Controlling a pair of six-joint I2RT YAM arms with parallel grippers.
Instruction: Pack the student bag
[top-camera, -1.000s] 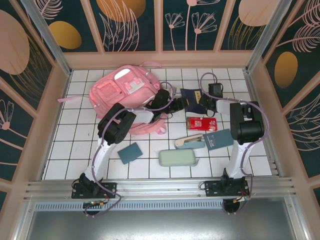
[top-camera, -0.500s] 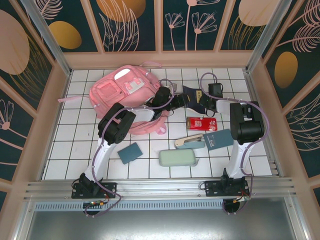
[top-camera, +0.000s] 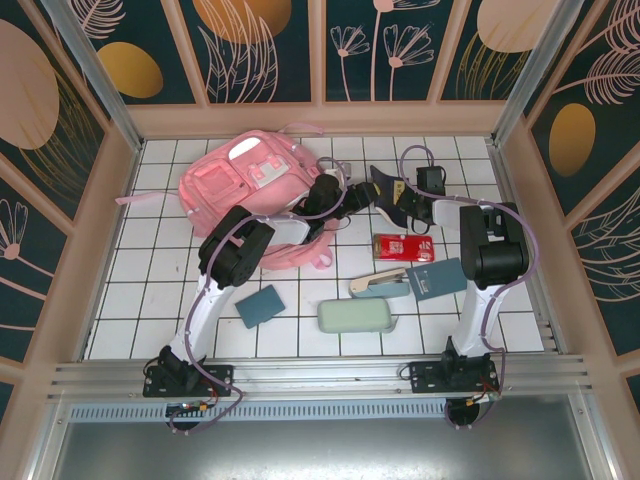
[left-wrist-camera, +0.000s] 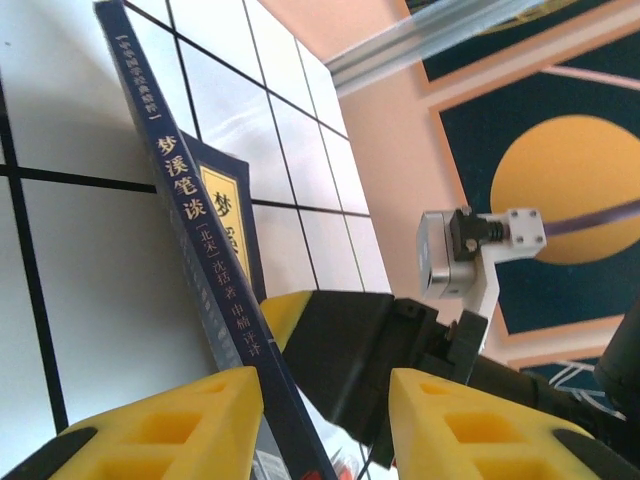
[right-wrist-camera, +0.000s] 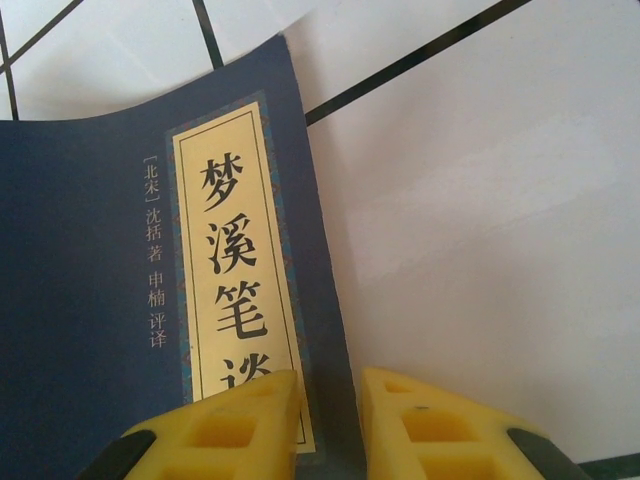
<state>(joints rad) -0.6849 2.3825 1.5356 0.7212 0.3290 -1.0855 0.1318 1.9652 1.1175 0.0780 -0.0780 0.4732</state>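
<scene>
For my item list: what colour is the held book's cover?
The book is dark navy with a gold title panel; clearest in right wrist view.

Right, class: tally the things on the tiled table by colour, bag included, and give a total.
Pink: 1, backpack
Dark blue: 1, book
Red: 1, box
Teal: 2, notebooks
Pale green: 1, case
Beige: 1, small thing
Total: 7

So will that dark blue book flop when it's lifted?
Probably bends a little: the dark blue book curves near the right gripper pinching its edge. Likely light, though both grippers hold it tilted up.
</scene>
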